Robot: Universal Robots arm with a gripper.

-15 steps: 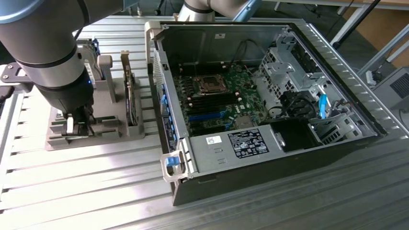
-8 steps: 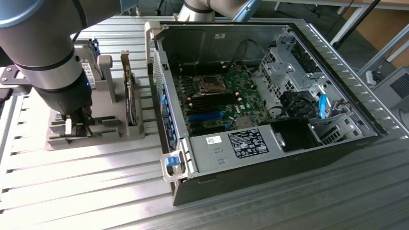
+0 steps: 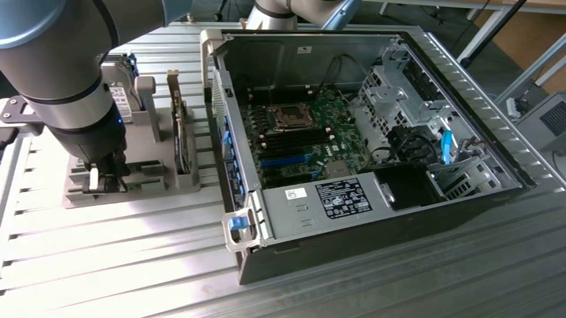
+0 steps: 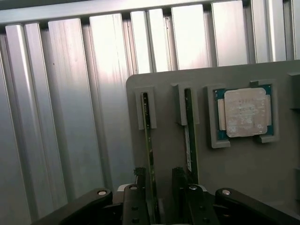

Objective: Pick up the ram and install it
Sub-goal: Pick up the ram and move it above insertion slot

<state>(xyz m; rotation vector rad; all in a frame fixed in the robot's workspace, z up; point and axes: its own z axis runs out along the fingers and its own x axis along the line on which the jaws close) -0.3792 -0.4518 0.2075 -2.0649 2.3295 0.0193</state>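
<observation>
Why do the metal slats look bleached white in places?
Wrist view: light glares off the ribbed silver metal table, bleaching some slats white, while the matte grey plastic tray stays evenly lit. Exterior view: similar bright streaks near the tray; the open black computer case is shadowed inside.

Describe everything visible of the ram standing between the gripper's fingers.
The ram is a long, thin green board seen edge-on, standing on its long edge in a slot of the gray holder, one end tucked into a raised gray bracket. The open gripper straddles it; contact cannot be told. Its twin stands parallel beside it, apart.
</observation>
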